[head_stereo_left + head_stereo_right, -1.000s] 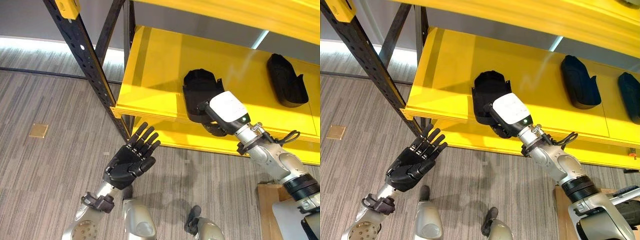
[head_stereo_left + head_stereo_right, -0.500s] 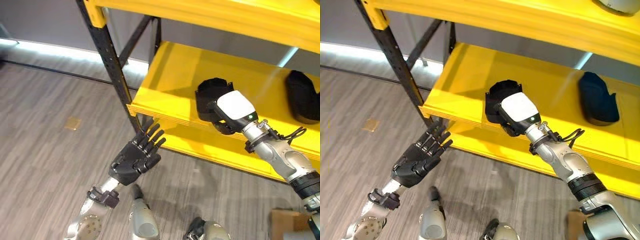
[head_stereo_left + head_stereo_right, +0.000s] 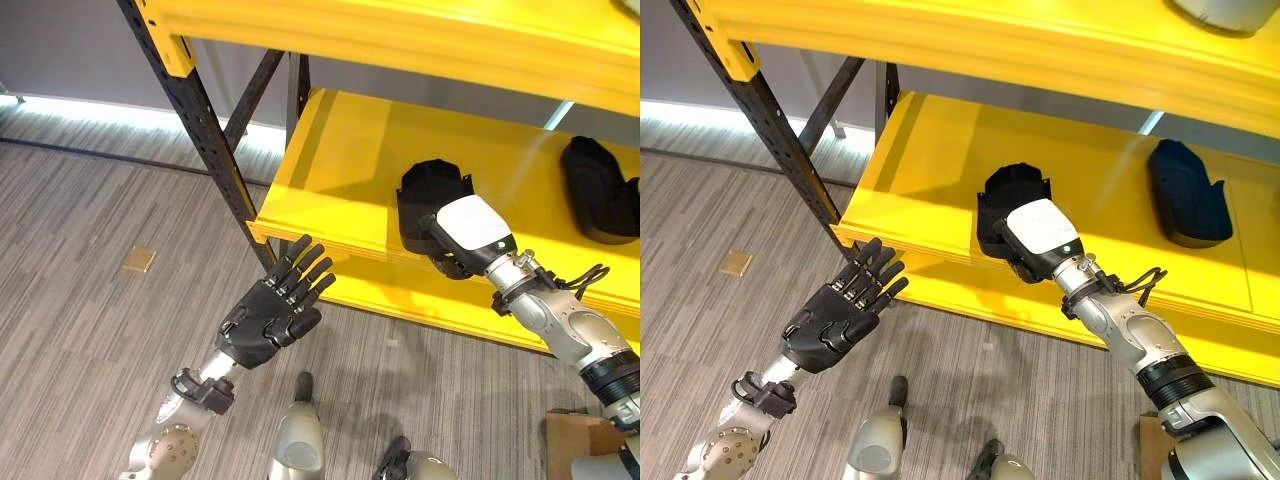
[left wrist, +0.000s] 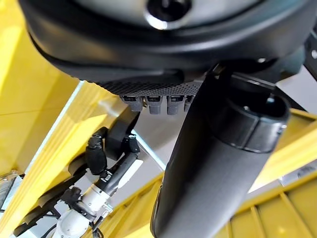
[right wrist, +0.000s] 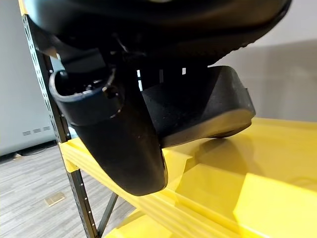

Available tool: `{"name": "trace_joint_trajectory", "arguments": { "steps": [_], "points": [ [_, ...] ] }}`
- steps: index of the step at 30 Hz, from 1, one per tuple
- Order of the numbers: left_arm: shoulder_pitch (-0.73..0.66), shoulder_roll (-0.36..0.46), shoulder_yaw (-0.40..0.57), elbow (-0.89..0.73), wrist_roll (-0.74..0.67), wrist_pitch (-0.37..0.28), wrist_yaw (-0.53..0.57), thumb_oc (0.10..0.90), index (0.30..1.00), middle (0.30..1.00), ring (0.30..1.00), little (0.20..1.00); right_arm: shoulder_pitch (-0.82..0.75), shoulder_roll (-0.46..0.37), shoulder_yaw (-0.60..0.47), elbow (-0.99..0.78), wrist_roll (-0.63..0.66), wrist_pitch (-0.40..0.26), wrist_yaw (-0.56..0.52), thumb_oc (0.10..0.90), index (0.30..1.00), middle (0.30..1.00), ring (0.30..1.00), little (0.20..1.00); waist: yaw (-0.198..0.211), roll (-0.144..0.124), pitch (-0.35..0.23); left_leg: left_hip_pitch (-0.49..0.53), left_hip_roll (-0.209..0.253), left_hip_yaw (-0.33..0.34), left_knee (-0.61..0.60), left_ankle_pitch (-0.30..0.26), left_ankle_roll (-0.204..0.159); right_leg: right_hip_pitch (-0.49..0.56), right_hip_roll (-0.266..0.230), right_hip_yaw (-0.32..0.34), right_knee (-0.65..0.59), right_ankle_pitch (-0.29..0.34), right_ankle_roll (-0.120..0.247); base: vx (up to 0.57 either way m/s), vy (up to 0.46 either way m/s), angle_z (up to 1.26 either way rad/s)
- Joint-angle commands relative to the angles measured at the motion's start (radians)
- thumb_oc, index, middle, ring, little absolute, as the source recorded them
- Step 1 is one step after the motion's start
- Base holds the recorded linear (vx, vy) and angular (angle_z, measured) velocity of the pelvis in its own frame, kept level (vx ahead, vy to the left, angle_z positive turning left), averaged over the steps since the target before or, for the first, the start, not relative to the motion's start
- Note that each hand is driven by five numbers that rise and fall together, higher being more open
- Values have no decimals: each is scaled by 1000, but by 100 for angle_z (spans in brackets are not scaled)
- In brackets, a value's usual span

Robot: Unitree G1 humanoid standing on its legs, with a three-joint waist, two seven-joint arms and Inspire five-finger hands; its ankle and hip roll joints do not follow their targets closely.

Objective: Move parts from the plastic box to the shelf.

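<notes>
Glossy yellow painted shelf point(image 3: 350, 170) on matt black perforated metal uprights point(image 3: 205, 150) — matt black plastic part point(image 3: 1010, 200), faintly textured; grey wood-grain floor point(image 3: 90, 330), smooth — dull sheen.

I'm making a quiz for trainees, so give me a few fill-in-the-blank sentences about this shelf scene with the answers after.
1. The shelf boards are coloured ____.
2. The right hand is holding a black part above the ____.
3. The left hand holds ____, its fingers straight.
4. A second black part lies farther toward the robot's ____ side.

Missing words: yellow; shelf; nothing; right
</notes>
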Motion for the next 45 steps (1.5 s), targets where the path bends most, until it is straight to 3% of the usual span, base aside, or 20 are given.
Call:
{"name": "trace_joint_trajectory", "arguments": {
  "steps": [1, 7, 8, 10, 11, 12, 15, 16, 19, 22, 28, 35, 45],
  "points": [
    [2, 2, 7, -109, -21, -84, -70, 900, 1000, 1000, 1000, 1000, -143, -34, -57, -57, 24, 8, -122, 400, 300, 300, 300, 300, -11, -23, -34, -15, -64, 28, 34, -96, 44, 35, 85, -27, -52, 3, -64, 17, 203, 2],
    [20, 11, 13, -112, -21, -91, -98, 900, 1000, 1000, 1000, 1000, -126, -32, -72, -57, 17, 15, -106, 400, 300, 300, 300, 300, -5, -52, -50, 2, -93, 63, 78, -158, 83, 35, 82, -53, 34, -28, -66, 58, 192, -2],
    [28, 12, 16, -119, -3, -79, -77, 900, 1000, 1000, 1000, 1000, -125, -16, -70, -51, 36, 14, -93, 400, 300, 300, 300, 300, 2, -63, -60, 25, -92, 74, 95, -185, 111, 8, 55, -81, 203, -15, -38, 136, 172, -3],
    [28, 12, 15, -125, 11, -70, -65, 900, 1000, 1000, 1000, 1000, -134, 3, -61, -40, 40, 10, -85, 400, 300, 300, 300, 300, 4, -76, -65, 42, -95, 81, 108, -205, 130, -25, 28, -85, 312, 18, -3, 159, 102, -11],
    [26, 12, 9, -133, 29, -59, -46, 900, 1000, 1000, 1000, 1000, -151, 33, -47, -17, 38, 9, -74, 400, 300, 300, 300, 300, 3, -90, -68, 63, -101, 81, 126, -227, 145, -49, 5, -68, 361, 66, 30, 172, 19, -21],
    [26, 12, 7, -135, 31, -57, -42, 900, 1000, 1000, 1000, 1000, -154, 39, -45, -9, 35, 7, -74, 400, 300, 300, 300, 300, 3, -90, -69, 68, -101, 78, 128, -231, 146, -50, -4, -63, 360, 75, 31, 182, -50, -26],
    [6, 15, -21, -128, 18, -71, -21, 900, 1000, 1000, 1000, 1000, -170, 71, -41, 25, 6, -14, -78, 400, 300, 300, 300, 300, -5, -91, -73, 84, -78, 70, 150, -245, 132, -12, -80, -15, 179, 124, 27, 67, -253, -24],
    [-29, 25, -37, -120, 1, -88, -13, 900, 1000, 1000, 1000, 1000, -182, 82, -40, 21, -17, -10, -89, 400, 300, 300, 300, 300, -18, -104, -69, 71, -65, 63, 170, -264, 110, 4, -140, 49, -70, 238, 61, -20, -418, -6],
    [-78, 48, -53, -110, -2, -110, 4, 900, 1000, 1000, 1000, 1000, -217, 95, -39, 24, -28, -12, -100, 400, 300, 300, 300, 300, -26, -115, -67, 39, -23, 47, 202, -277, 83, 20, -190, 81, -231, 342, 96, -30, -480, 18],
    [-77, 82, -22, -107, -35, -120, -22, 900, 1000, 1000, 1000, 1000, -254, 83, -45, 19, -19, -17, -82, 400, 300, 300, 300, 300, -18, -125, -60, -1, 40, 25, 242, -281, 46, 53, -169, 82, -303, 334, 121, 42, -410, 20],
    [18, 72, 10, -138, -55, -122, -72, 900, 1000, 1000, 1000, 1000, -273, 40, -42, -24, 5, 7, -38, 400, 300, 300, 300, 300, 5, -131, -62, 2, 121, 11, 205, -212, -10, 67, -90, 42, -257, 222, 110, 114, -230, 11],
    [19, 59, -34, -120, -41, -130, -73, 900, 1000, 1000, 1000, 1000, -346, 23, 3, 44, 21, 39, -55, 400, 300, 300, 300, 300, 6, -119, -62, 23, 143, -22, 135, -162, -30, 51, -61, 53, -224, 181, 82, 74, -76, 2],
    [-6, 51, -64, -111, 18, -103, -74, 900, 1000, 1000, 1000, 1000, -332, 24, -3, 101, 59, 69, -81, 400, 300, 300, 300, 300, -17, -94, -84, 77, 138, -35, 61, -126, -23, 47, -54, 78, -172, 146, 67, 108, -67, 9]
  ]
}}
